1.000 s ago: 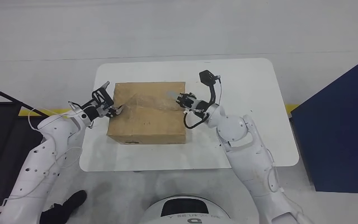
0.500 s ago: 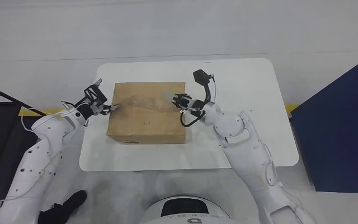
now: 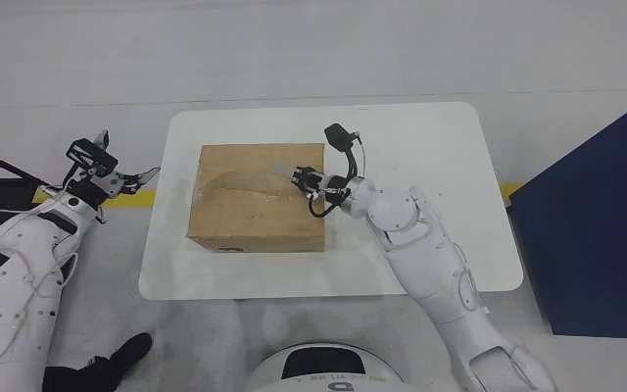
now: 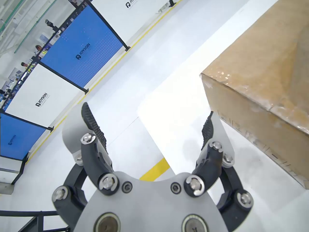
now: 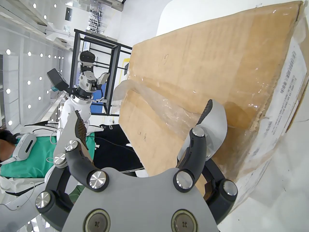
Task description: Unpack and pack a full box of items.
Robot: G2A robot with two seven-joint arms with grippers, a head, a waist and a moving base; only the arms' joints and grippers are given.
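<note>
- Roughly, the box [image 3: 260, 196] sits flat on the left half of the table [image 3: 421, 147], flaps shut, with clear tape [image 5: 164, 105] along the top seam.
- Right tool [image 3: 299, 179] is spread wide over the box's right end, at the tape; one finger may touch it, hard to tell.
- Left tool [image 3: 137, 176] gapes empty off the table's left edge, well apart from the box.
- Box's long axis runs left to right.
- White printed label [image 5: 287, 85] on its right end; faint pen marks [image 5: 165, 59] on top.
</note>
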